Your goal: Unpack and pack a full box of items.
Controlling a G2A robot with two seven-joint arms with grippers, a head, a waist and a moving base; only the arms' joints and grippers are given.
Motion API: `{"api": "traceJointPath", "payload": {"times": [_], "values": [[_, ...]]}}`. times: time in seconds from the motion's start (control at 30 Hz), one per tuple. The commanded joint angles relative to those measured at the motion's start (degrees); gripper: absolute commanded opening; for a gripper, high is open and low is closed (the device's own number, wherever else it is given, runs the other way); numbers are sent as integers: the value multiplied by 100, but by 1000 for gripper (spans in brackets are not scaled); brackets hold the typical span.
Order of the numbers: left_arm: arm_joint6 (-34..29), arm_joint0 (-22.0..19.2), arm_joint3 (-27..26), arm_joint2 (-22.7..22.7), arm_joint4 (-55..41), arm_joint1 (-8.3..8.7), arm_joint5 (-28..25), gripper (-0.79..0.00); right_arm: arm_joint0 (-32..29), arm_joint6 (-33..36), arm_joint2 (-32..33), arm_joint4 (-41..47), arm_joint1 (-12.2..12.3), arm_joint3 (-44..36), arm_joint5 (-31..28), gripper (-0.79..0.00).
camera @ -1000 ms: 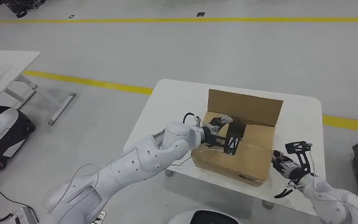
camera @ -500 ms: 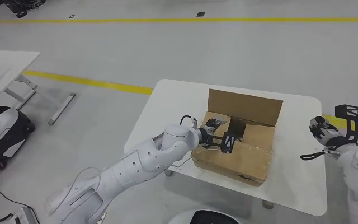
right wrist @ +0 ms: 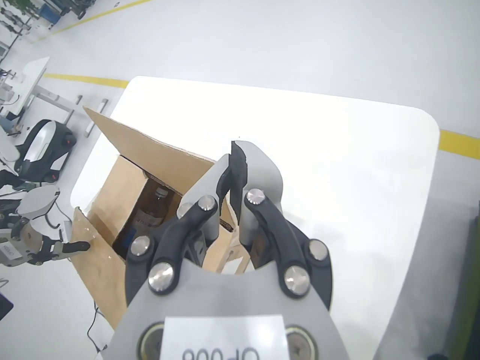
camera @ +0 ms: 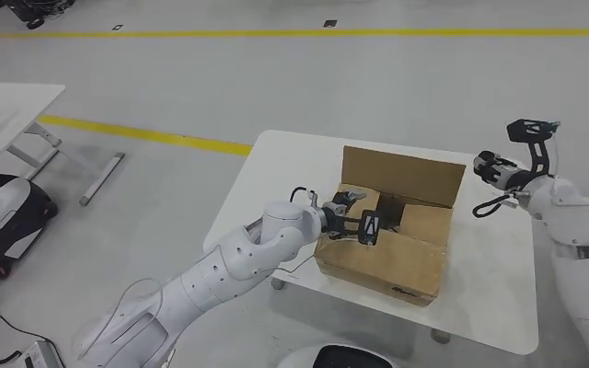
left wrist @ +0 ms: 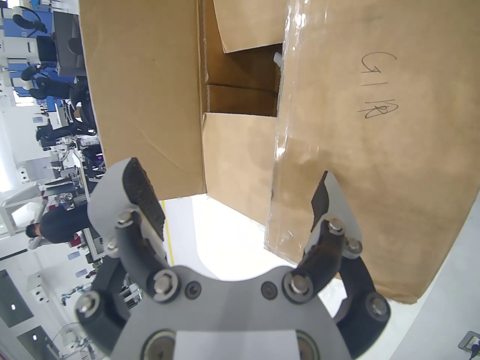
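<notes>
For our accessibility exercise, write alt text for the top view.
A cardboard box, back flap upright, stands on a white table with the left gripper at its open top. The right gripper hangs apart from it, near the table's edge.

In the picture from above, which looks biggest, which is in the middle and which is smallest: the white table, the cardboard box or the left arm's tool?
1. White table
2. Cardboard box
3. Left tool, clearly the smallest
</notes>
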Motion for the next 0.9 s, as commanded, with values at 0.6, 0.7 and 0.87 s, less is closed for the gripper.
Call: {"api": "traceJointPath", "payload": {"times": [0.6, 0.7, 0.87], "values": [[5, -14, 176, -111, 7, -122, -97, 0, 552, 760, -319, 1284, -132, 1218, -1219, -785], [20, -23, 191, -115, 30, -140, -113, 0, 443, 484, 20, 1472, -51, 1050, -1133, -785], [24, -18, 218, -128, 54, -167, -153, 0, 402, 131, 376, 1499, 38, 1091, -734, -785]]}}
